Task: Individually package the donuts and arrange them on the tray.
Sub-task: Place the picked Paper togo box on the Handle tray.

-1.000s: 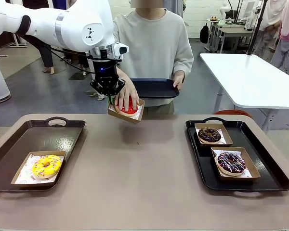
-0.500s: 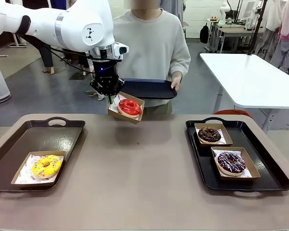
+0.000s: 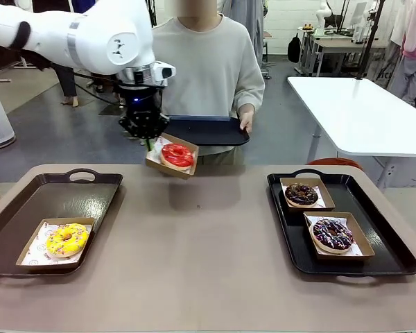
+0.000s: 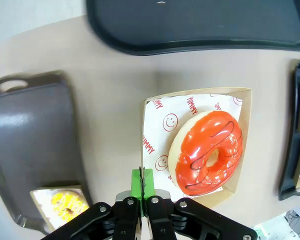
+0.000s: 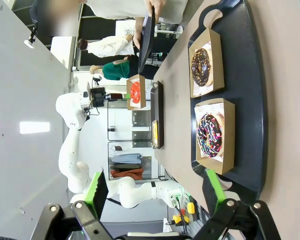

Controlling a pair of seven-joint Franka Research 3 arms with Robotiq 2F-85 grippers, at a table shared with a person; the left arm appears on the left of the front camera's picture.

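Note:
In the front view my left gripper [image 3: 150, 143] is shut on the left edge of a cardboard box [image 3: 154, 160] and holds it in the air over the table's far edge. A red-iced donut [image 3: 177, 155] lies in that box. The left wrist view has the green pads [image 4: 137, 181] pinching the box's paper-lined rim [image 4: 152, 150] beside the red donut [image 4: 207, 152]. A yellow donut [image 3: 66, 240] sits boxed on the left tray [image 3: 55, 194]. Chocolate [image 3: 301, 193] and sprinkled purple [image 3: 332, 234] donuts sit boxed on the right tray [image 3: 388, 243]. My right gripper [image 5: 155, 192] is open off to the side of that tray [image 5: 250, 100].
A person stands at the far side holding a dark empty tray [image 3: 208, 130] with one hand [image 3: 245, 119], just behind the lifted box. A white table [image 3: 360, 111] stands at the back right. The brown tabletop [image 3: 194, 257] lies bare between the two trays.
The person's hand has come off the red donut. My left gripper has carried the box slightly left, and the person's tray has shifted left a little.

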